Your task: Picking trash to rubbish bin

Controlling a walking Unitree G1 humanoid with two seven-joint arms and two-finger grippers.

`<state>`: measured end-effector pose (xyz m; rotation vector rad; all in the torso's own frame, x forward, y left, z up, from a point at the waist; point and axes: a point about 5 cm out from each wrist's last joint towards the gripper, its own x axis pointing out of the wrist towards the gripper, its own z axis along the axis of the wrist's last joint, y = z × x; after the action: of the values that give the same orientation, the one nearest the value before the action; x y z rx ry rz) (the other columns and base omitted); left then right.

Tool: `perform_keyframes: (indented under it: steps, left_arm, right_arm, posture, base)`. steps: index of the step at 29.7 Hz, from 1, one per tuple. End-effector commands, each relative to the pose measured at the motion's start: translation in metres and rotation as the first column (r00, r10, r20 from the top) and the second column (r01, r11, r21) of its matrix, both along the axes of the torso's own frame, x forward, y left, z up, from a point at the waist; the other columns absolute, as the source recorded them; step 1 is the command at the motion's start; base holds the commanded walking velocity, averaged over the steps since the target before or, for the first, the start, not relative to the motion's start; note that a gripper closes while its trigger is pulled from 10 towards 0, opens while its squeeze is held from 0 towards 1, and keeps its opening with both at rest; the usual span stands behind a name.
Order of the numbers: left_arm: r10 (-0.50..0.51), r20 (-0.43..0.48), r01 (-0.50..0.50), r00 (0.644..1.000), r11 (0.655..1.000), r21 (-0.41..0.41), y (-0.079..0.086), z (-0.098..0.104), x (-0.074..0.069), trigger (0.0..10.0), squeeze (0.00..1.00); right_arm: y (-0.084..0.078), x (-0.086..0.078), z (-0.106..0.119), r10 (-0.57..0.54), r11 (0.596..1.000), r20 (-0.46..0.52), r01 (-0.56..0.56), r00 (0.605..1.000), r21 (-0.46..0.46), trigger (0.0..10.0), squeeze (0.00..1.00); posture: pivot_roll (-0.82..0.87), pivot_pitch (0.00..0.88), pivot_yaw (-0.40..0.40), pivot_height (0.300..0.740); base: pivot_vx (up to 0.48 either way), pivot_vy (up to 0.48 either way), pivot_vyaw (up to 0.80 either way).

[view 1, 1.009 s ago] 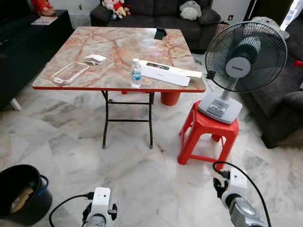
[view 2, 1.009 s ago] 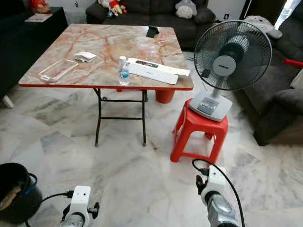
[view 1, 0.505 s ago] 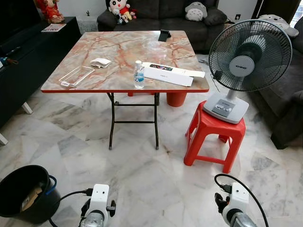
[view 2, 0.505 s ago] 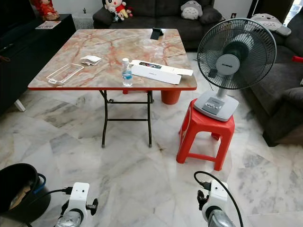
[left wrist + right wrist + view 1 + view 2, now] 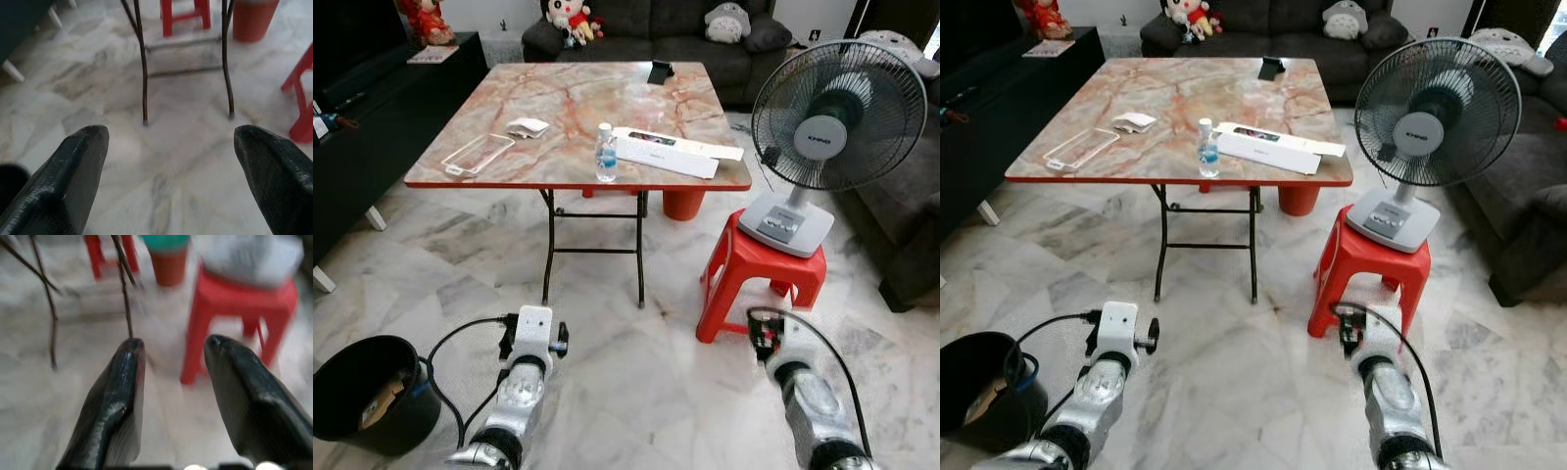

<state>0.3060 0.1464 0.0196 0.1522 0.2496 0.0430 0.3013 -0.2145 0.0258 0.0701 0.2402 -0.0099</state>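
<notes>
Marble-topped counter (image 5: 578, 108) sits in the upper centre of the head views, well ahead of both arms. Trash candidates lie on it: a small water bottle (image 5: 605, 154) upright near the front edge, a long white box (image 5: 668, 153) just right of it with its long axis running left-right across the frame, a clear plastic tray (image 5: 478, 154) at the left and a small white packet (image 5: 529, 126) behind that. Black rubbish bin (image 5: 367, 397) is at the lower left of the frame, on the floor, with some scraps already inside.

Left gripper (image 5: 171, 166) is raised low centre-left, its fingers (image 5: 73, 176) spread wide and empty, pointing at the counter legs. Right gripper (image 5: 171, 382) is at lower centre-right near the red stool (image 5: 759, 279) that carries the fan (image 5: 822, 127); its fingers (image 5: 122, 396) are parted more narrowly, nothing between them.

Bottle lies up and forward of both, slightly nearer the left arm, judging by frame position; the bin is also on the left.

Versus half a second ago: both arms have lifted higher into frame, the counter and the bin sit almost where they were, so the camera has hardly moved
</notes>
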Motion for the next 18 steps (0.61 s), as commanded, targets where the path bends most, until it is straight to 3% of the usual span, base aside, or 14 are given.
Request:
perform_keyframes:
  steps: [1,3,5,9,18]
  left_arm:
    - [-0.012,0.098,0.012,0.995,1.0,0.001,-0.006,0.02,0.014,10.0,0.0]
    - [-0.013,0.133,0.012,0.991,1.0,0.002,-0.007,0.027,0.018,10.0,0.0]
    - [-0.021,0.222,0.019,0.975,1.0,0.012,-0.012,0.046,0.028,10.0,0.0]
    - [-0.039,0.297,0.031,0.954,0.999,0.035,-0.016,0.06,0.035,10.0,0.0]
    - [-0.082,0.362,0.058,0.928,0.995,0.078,-0.023,0.076,0.042,10.0,0.0]
  right_arm:
    - [0.01,0.019,0.026,0.037,0.999,0.127,-0.037,0.991,-0.004,10.0,0.0]
    - [0.014,0.025,0.035,0.048,0.999,0.171,-0.049,0.984,0.001,10.0,0.0]
    - [0.027,0.039,0.058,0.083,0.996,0.271,-0.087,0.959,0.004,10.0,0.0]
    - [0.036,0.047,0.074,0.114,0.993,0.336,-0.12,0.935,-0.002,10.0,0.0]
    - [0.049,0.051,0.083,0.145,0.988,0.371,-0.157,0.917,0.0,10.0,0.0]
  posture:
    - [-0.05,0.0,-0.024,0.74]
    - [-0.05,0.003,-0.026,0.74]
    - [-0.05,0.006,-0.028,0.74]
    - [-0.05,0.011,-0.032,0.74]
    - [-0.05,0.023,-0.04,0.74]
  base:
    - [0.0,0.0,0.0]
    - [0.0,0.0,0.0]
    - [0.0,0.0,0.0]
    - [0.0,0.0,0.0]
    - [0.245,0.0,0.0]
